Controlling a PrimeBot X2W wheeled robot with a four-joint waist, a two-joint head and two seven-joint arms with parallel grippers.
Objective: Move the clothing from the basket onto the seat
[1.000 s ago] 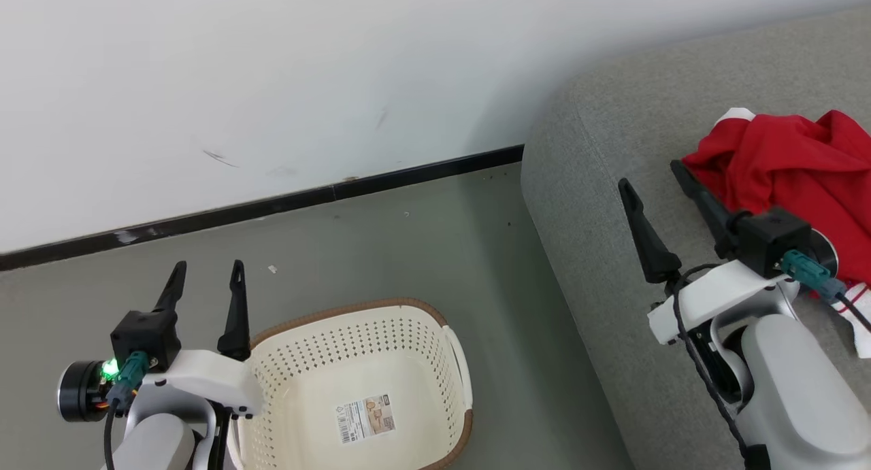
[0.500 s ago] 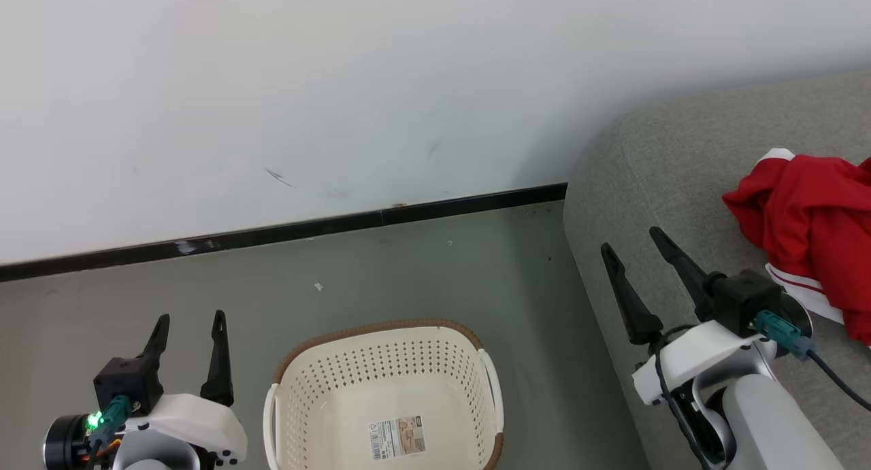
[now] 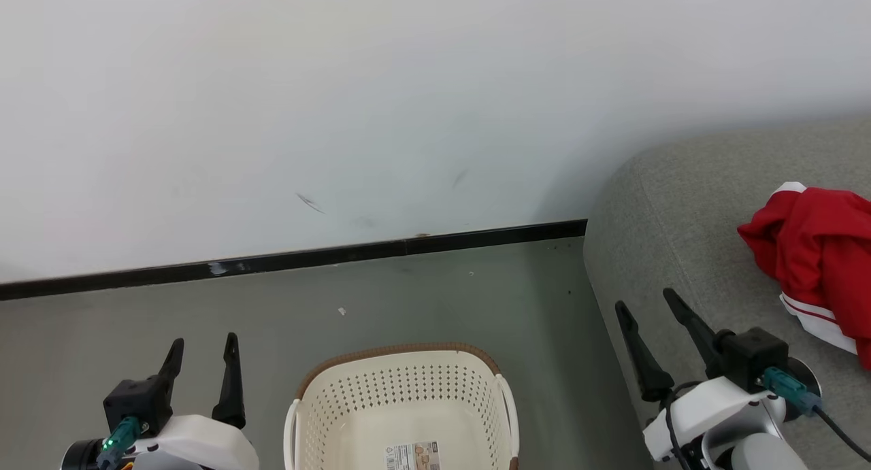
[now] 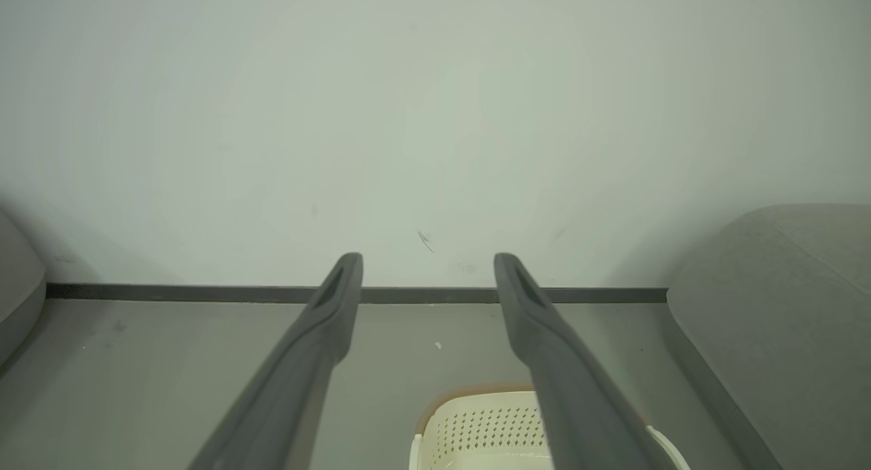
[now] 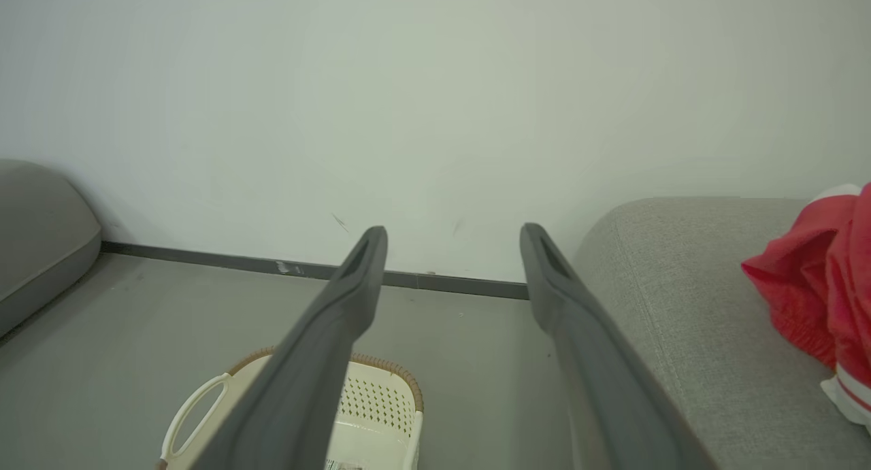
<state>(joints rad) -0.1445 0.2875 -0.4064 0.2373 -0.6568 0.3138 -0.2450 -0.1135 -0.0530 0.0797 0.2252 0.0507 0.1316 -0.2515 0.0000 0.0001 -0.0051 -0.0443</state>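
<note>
The cream basket (image 3: 401,388) stands on the floor at the bottom centre, with just a label sticker (image 3: 415,456) showing inside it. Red clothing with white trim (image 3: 823,266) lies bunched on the grey seat (image 3: 680,218) at the right. My left gripper (image 3: 204,341) is open over the floor, left of the basket. My right gripper (image 3: 645,300) is open above the seat's near edge, clear of the clothing. In the left wrist view, the left gripper (image 4: 429,259) points at the wall above the basket (image 4: 476,429). The right gripper (image 5: 454,230) has the clothing (image 5: 816,279) to its right.
A white wall with a dark skirting board (image 3: 306,259) runs behind the basket. Grey floor (image 3: 442,300) lies between wall, basket and seat. Another grey cushion (image 5: 41,225) sits at the far left of the right wrist view.
The camera has moved, shifting the scene down and to the right. My right gripper has drawn back from the red clothing, which stays on the seat. Both grippers stay open.
</note>
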